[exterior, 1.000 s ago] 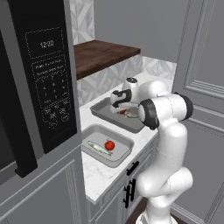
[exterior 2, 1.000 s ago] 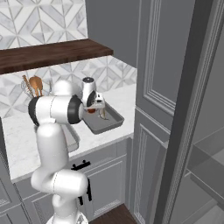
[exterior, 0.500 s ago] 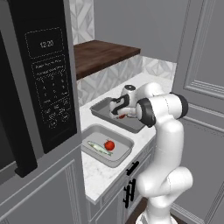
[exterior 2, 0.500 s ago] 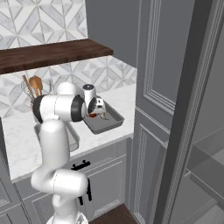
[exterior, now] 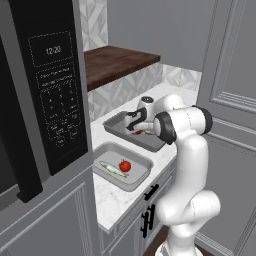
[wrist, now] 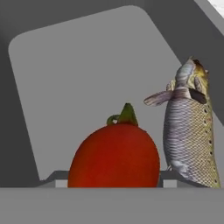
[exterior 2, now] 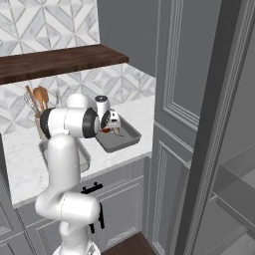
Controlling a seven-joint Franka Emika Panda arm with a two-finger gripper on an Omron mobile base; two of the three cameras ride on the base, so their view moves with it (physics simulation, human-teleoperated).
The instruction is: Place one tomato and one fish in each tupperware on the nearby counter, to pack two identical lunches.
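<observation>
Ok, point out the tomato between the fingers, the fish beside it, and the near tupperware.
tomato [wrist: 114,156], hand view, middle of its red skin.
fish [wrist: 190,131], hand view, scaled flank.
near tupperware [exterior: 138,178], left base view, its bare front rim.

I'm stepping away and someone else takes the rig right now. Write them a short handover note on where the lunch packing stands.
Gripper: low inside the far tupperware, closed around a tomato; not yet released.
Far tupperware: a fish lies in it, right beside the held tomato.
Near tupperware: on the counter, already holding one tomato and one fish.
Done: near lunch packed; far tray has its fish.
Left: let go of the tomato in the far tupperware and back the arm out.
</observation>
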